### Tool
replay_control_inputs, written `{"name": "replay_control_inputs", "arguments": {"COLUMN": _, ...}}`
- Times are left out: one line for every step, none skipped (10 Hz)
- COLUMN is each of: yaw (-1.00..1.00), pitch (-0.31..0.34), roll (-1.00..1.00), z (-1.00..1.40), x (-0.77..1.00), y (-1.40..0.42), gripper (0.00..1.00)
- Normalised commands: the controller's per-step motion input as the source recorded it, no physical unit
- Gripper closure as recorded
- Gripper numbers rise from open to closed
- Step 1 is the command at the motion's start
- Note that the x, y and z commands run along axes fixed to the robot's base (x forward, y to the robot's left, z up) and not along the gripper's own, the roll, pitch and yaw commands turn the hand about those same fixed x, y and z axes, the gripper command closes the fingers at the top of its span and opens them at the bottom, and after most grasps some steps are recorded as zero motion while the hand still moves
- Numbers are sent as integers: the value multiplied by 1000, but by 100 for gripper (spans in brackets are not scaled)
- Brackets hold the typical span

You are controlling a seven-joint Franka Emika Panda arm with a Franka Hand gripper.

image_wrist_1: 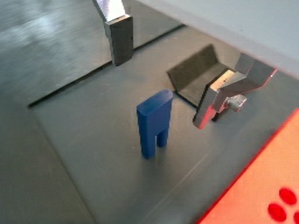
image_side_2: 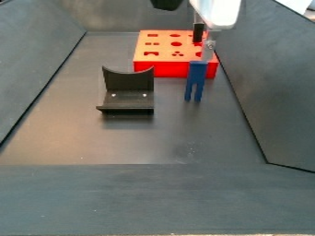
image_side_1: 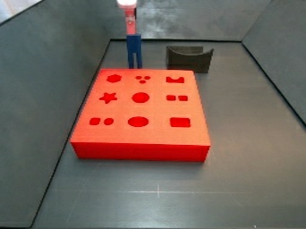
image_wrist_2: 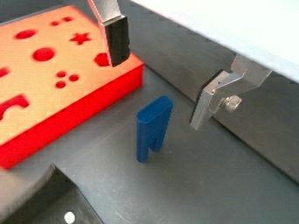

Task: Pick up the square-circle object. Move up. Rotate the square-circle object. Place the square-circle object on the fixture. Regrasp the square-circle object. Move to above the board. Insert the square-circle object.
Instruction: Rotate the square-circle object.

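The square-circle object [image_wrist_1: 153, 125] stands upright on the dark floor just beside the board [image_wrist_2: 52, 87], with the fixture [image_side_2: 125, 90] nearby at its 9 o'clock in a side view. Above it the gripper [image_wrist_2: 163, 70] hovers, its 2 fingers [image_wrist_2: 117, 39] spread wide, gripping nothing.

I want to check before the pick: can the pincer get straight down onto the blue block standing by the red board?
Probably yes. The pincer hangs open above the upright square-circle object, its fingers apart either side; nothing lies between.
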Motion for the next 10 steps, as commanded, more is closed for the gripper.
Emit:
{"name": "replay_control_inputs", "arguments": {"yaw": 1000, "pitch": 2, "roll": -26, "z": -24, "x": 40, "y": -1, "gripper": 0}}
{"name": "replay_control_inputs", "arguments": {"yaw": 1000, "pitch": 2, "roll": -27, "z": -23, "x": 40, "y": -1, "gripper": 0}}
{"name": "replay_control_inputs", "arguments": {"yaw": 1000, "pitch": 2, "roll": -28, "z": -23, "x": 40, "y": -1, "gripper": 0}}
{"name": "replay_control_inputs", "arguments": {"yaw": 1000, "pitch": 2, "roll": -30, "z": -23, "x": 40, "y": -1, "gripper": 0}}
{"name": "replay_control_inputs", "arguments": {"yaw": 1000, "pitch": 2, "roll": -31, "z": -23, "x": 40, "y": -2, "gripper": 0}}
{"name": "replay_control_inputs", "arguments": {"yaw": 1000, "pitch": 3, "roll": -34, "z": -23, "x": 40, "y": -1, "gripper": 0}}
{"name": "replay_control_inputs", "arguments": {"yaw": 1000, "pitch": 3, "roll": -36, "z": -23, "x": 40, "y": -1, "gripper": 0}}
{"name": "replay_control_inputs", "arguments": {"yaw": 1000, "pitch": 3, "roll": -39, "z": -23, "x": 40, "y": -1, "gripper": 0}}
{"name": "replay_control_inputs", "arguments": {"yaw": 1000, "pitch": 3, "roll": -41, "z": -23, "x": 40, "y": -1, "gripper": 0}}
{"name": "replay_control_inputs", "arguments": {"yaw": 1000, "pitch": 3, "roll": -45, "z": -23, "x": 40, "y": -1, "gripper": 0}}
